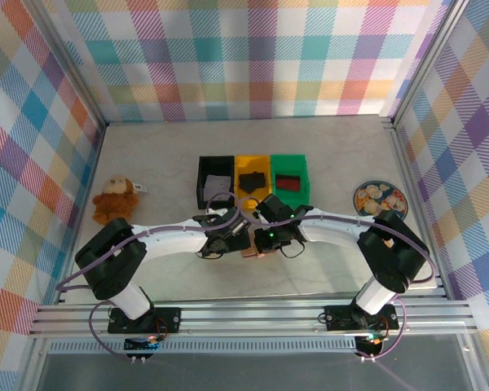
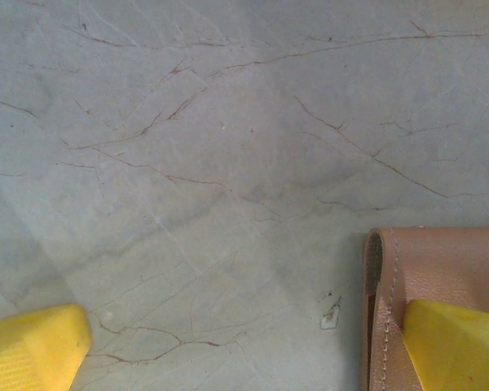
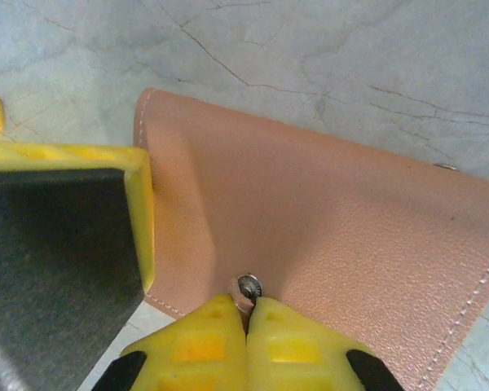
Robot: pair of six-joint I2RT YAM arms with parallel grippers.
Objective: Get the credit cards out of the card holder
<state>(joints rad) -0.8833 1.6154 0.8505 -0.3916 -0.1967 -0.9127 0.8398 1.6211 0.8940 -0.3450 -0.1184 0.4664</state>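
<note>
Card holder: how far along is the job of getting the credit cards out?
Done: nothing much. The card holder lies closed and flat on the table.
In hand: the right claw is shut on the snap strap. The left claw is open, one finger over the holder's edge and the other over bare table.
Left: undo the strap, open the holder and pull the cards out.

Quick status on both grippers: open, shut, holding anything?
Left gripper: open, gripping nothing.
Right gripper: shut, pinching the card holder at its snap.
</note>
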